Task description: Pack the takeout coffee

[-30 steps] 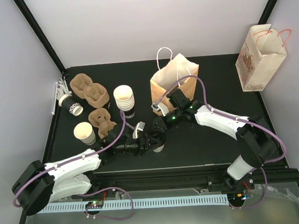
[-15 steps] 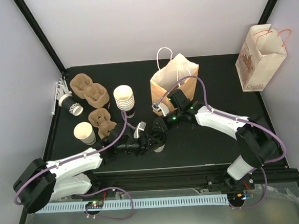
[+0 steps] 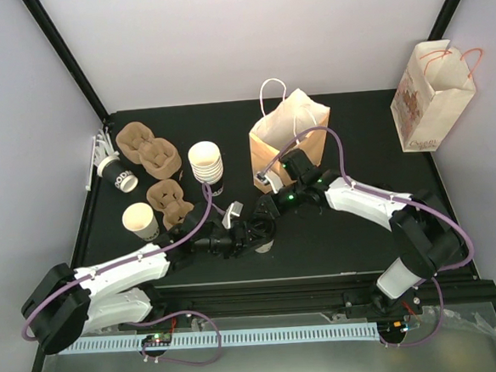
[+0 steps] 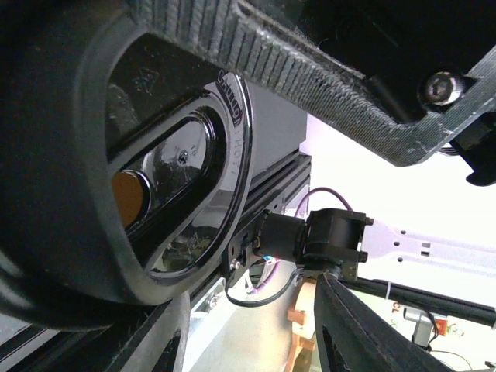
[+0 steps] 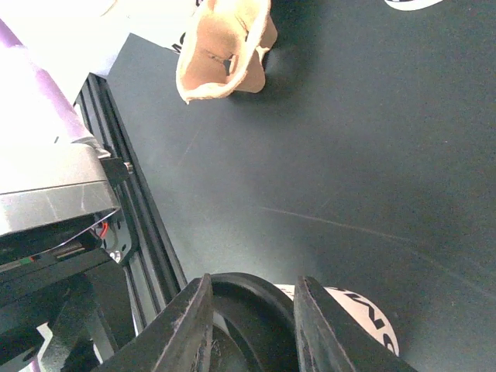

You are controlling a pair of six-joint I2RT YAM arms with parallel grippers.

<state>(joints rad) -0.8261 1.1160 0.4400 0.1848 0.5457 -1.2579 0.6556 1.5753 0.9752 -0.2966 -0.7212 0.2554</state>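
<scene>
A takeout coffee cup point(image 3: 267, 245) sits near the table's front edge, between the two arms. On it is a glossy black lid point(image 5: 248, 306), and my right gripper point(image 5: 252, 325) is shut on the lid's rim. The cup's white printed side point(image 5: 364, 319) shows just beyond the right finger. My left gripper point(image 4: 260, 333) faces the lid point(image 4: 174, 167) from the left. Its fingers stand apart with only background between them, and the lid sits just past the left fingertip. The right gripper's ribbed finger point(image 4: 310, 70) crosses the top of that view.
An open brown paper bag point(image 3: 289, 136) stands behind the grippers. To the left are a stack of cups point(image 3: 205, 162), a single upright cup point(image 3: 138, 219), a cup on its side point(image 3: 118, 174) and two pulp carriers point(image 3: 147, 149) point(image 3: 171, 200). A printed white bag point(image 3: 429, 97) stands far right.
The left gripper has crept a little to the right, closer to the lidded cup. The right gripper has stayed on the lid, shifting only slightly.
</scene>
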